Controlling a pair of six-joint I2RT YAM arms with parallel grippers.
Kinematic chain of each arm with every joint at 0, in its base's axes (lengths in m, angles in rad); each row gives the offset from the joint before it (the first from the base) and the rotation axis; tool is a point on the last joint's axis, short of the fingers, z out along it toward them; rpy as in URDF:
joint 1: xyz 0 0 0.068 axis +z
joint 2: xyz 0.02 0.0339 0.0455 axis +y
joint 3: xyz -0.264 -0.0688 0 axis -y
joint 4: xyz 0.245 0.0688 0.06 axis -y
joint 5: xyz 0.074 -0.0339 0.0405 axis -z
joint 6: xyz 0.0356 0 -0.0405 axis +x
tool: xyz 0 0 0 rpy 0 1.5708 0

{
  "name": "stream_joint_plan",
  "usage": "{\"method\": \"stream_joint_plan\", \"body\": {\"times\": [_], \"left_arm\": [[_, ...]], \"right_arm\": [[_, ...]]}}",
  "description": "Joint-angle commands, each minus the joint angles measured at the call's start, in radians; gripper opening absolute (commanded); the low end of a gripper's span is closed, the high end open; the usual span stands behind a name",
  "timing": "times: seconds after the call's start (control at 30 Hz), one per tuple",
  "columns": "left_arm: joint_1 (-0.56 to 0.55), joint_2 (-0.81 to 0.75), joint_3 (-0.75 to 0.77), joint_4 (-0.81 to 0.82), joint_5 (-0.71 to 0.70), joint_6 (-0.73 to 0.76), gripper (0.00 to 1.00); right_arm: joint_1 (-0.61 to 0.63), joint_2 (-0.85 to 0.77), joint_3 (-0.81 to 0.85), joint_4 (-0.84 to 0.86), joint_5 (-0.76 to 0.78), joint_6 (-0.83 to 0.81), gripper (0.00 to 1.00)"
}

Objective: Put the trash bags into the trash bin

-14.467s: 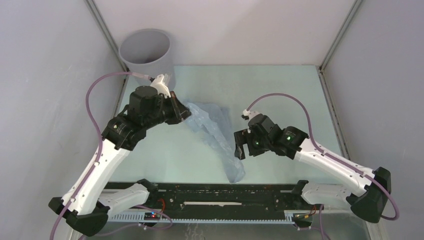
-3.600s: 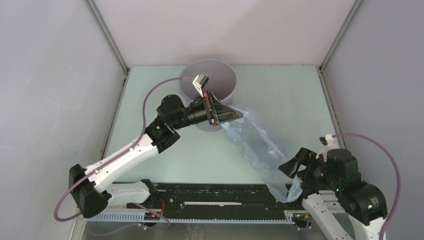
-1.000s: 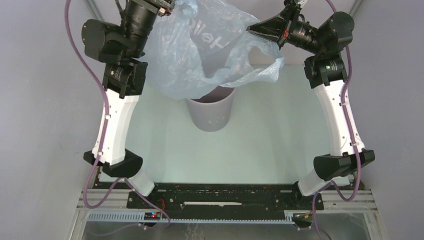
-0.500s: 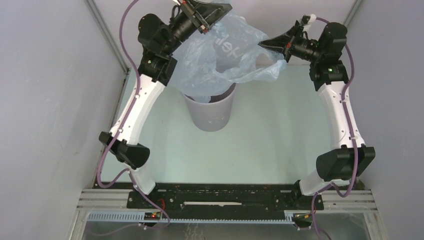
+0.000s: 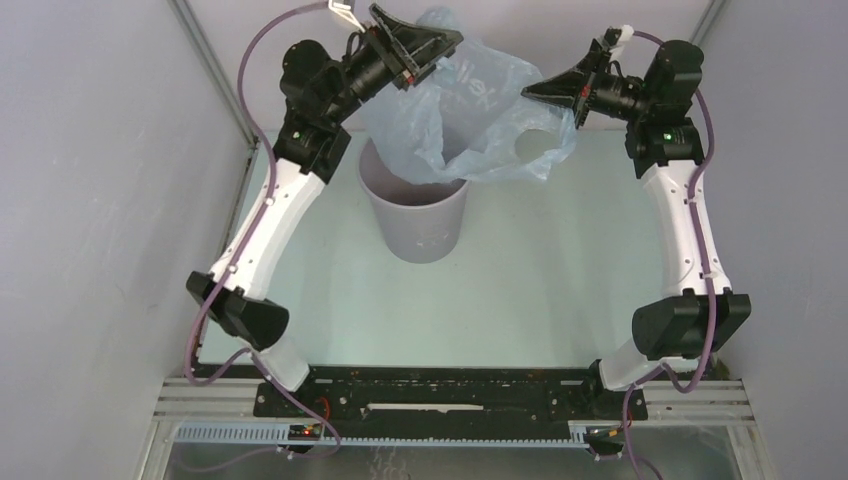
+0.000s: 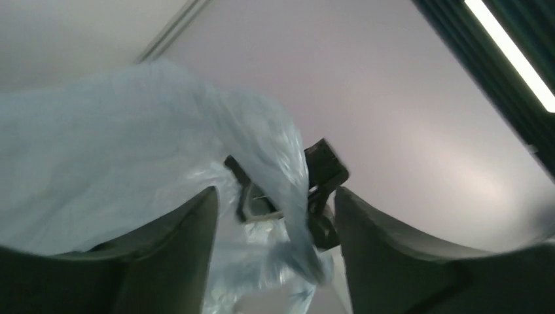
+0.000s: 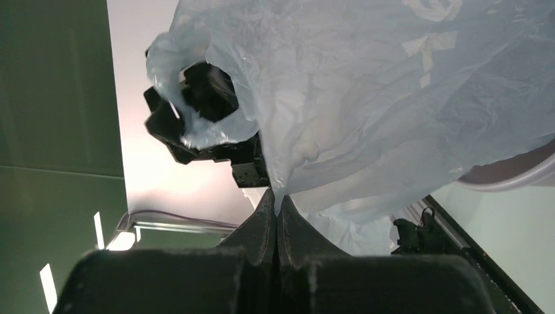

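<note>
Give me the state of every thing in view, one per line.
trash bag: lifted above the bin, spread between both grippers, lower end dipping into the bin's mouth.
trash bin: upright on the table, mouth open, bag only partly inside.
left gripper: jaws open, film draped between them.
right gripper: jaws shut, pinching the bag's film.

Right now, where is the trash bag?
Top view: the trash bag hangs at the far middle, between the left end effector and right end effector, dipping into the trash bin.
</note>
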Motion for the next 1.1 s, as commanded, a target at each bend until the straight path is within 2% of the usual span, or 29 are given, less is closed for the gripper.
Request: {"method": "stream_joint_plan", "body": {"times": [0.0, 0.07, 0.23, 0.4, 0.47, 0.57, 0.6, 0.67, 0.73, 0.87, 0.9, 1.07], "left_arm": [[0.022, -0.197, -0.185, -0.079, -0.086, 0.149, 0.77], [0.054, -0.255, -0.218, -0.17, -0.103, 0.203, 0.98], [0.155, -0.371, -0.234, -0.357, -0.097, 0.317, 1.0], [0.294, -0.501, -0.326, -0.382, -0.08, 0.323, 1.0], [0.349, -0.531, -0.377, -0.403, -0.108, 0.276, 0.94], [0.421, -0.51, -0.422, -0.483, -0.135, 0.166, 0.69], [0.43, -0.489, -0.429, -0.484, -0.115, 0.143, 0.64], [0.427, -0.445, -0.416, -0.469, -0.08, 0.119, 0.61], [0.416, -0.414, -0.404, -0.459, -0.099, 0.12, 0.59], [0.381, -0.35, -0.386, -0.483, -0.121, 0.132, 0.5], [0.332, -0.311, -0.384, -0.522, -0.159, 0.181, 0.51], [0.282, -0.224, -0.383, -0.533, -0.229, 0.228, 0.52]], "right_arm": [[0.003, -0.014, -0.037, 0.038, -0.059, 0.022, 0.0], [0.004, -0.022, -0.054, 0.033, -0.056, 0.022, 0.0], [0.006, -0.026, -0.063, 0.03, -0.059, 0.022, 0.0], [-0.001, -0.03, -0.076, 0.027, -0.064, 0.023, 0.0], [0.0, -0.031, -0.074, 0.033, -0.064, 0.03, 0.0], [0.008, -0.036, -0.076, 0.03, -0.064, 0.03, 0.0], [0.011, -0.039, -0.081, 0.029, -0.064, 0.03, 0.0], [0.018, -0.047, -0.09, 0.027, -0.06, 0.027, 0.0], [0.024, -0.052, -0.097, 0.027, -0.055, 0.024, 0.0], [0.031, -0.053, -0.093, 0.032, -0.05, 0.024, 0.0], [0.038, -0.05, -0.088, 0.037, -0.044, 0.029, 0.0], [0.056, -0.05, -0.089, 0.057, -0.047, 0.038, 0.0]]}}
